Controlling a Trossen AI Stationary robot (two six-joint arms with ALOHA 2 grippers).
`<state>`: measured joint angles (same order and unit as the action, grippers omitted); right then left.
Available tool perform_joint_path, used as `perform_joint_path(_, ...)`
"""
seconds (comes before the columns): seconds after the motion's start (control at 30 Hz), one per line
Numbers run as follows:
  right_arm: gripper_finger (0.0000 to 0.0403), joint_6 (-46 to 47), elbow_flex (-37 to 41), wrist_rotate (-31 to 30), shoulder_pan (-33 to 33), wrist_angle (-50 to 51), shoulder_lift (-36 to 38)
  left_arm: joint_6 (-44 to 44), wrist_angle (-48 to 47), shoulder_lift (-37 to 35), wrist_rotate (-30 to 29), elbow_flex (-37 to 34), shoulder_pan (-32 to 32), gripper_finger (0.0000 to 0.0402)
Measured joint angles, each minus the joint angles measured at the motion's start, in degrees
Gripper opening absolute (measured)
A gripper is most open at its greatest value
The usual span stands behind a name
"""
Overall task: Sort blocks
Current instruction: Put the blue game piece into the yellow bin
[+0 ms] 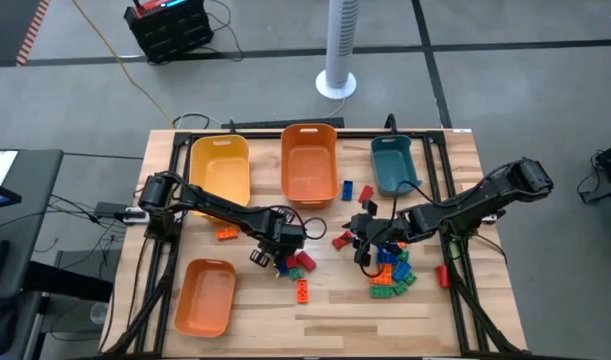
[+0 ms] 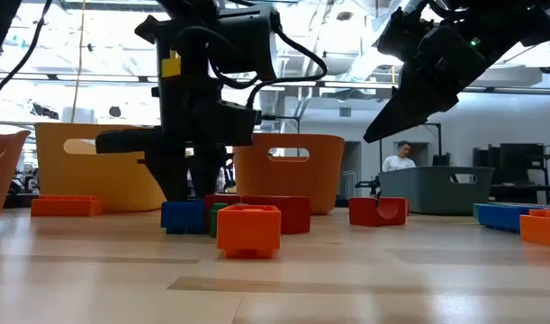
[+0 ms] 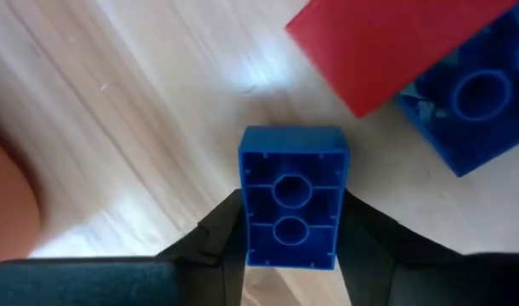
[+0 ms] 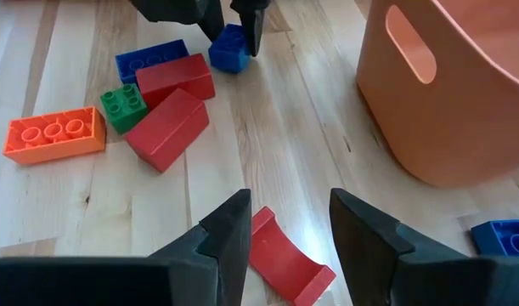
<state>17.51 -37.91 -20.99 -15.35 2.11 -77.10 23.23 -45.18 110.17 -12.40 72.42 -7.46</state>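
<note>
left gripper (image 3: 290, 246) clamped on blue brick (image 3: 291, 197), right gripper (image 4: 284, 229) open

One camera hangs high and looks straight down on the whole counter (image 1: 315, 320). One sits low on the wood and looks across into the room. Each wrist camera looks past its own arm, very close to the wood. Both wrist views seem to share the small blue block (image 3: 291, 197).
</note>
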Motion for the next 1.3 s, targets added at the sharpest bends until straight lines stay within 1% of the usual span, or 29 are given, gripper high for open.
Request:
perform_joint_path(0.13, 0.0175, 0.0, 0.0, 0.0, 0.0, 0.0, 0.0, -3.5, -5.4, 0.3, 0.1, 1.9, 0.0, 0.013)
perform_joint_path(0.23, 0.0175, 0.0, 0.0, 0.0, 0.0, 0.0, 0.0, -5.1, -9.7, -1.4, 0.0, 3.9, 0.1, 0.013)
perform_joint_path(0.4, 0.0175, 0.0, 0.0, 0.0, 0.0, -0.1, 0.0, -7.0, -10.2, -6.6, 0.2, 4.7, 0.0, 0.013)
perform_joint_path(0.5, 0.0175, 0.0, 0.0, 0.0, 0.0, -1.1, 0.0, -8.4, -7.6, -10.6, 1.9, 4.7, 0.4, 0.013)
perform_joint_path(0.67, 0.0175, 0.0, 0.0, 0.0, 0.0, -2.3, 0.0, -9.6, 2.2, -17.1, 7.2, 4.3, 2.0, 0.013)
perform_joint_path(0.73, 0.0175, 0.0, 0.0, 0.0, 0.1, -2.5, 0.0, -9.9, 5.5, -18.8, 8.1, 4.3, 3.4, 0.013)
perform_joint_path(0.8, 0.0175, 0.0, 0.0, 0.0, 0.1, -2.6, 0.0, -10.0, 6.0, -19.6, 8.1, 4.4, 5.4, 0.013)
perform_joint_path(0.93, 0.0175, 0.0, 0.0, -0.1, 0.1, -2.7, 0.0, -10.5, 3.0, -20.8, 8.2, 4.3, 10.2, 0.013)
perform_joint_path(1.1, 0.0175, 0.0, 1.2, -0.2, -0.4, -2.5, 0.0, -12.2, -1.3, -25.1, 8.1, 4.3, 16.4, 0.013)
perform_joint_path(1.17, 0.0175, 0.0, 1.7, -0.1, -0.4, -2.6, 0.0, -13.6, -2.8, -27.4, 6.9, 4.3, 18.7, 0.013)
perform_joint_path(1.3, 0.0175, 0.0, 1.7, -0.2, -0.3, -3.1, 0.0, -18.1, -13.5, -29.7, -3.0, 4.3, 24.7, 0.013)
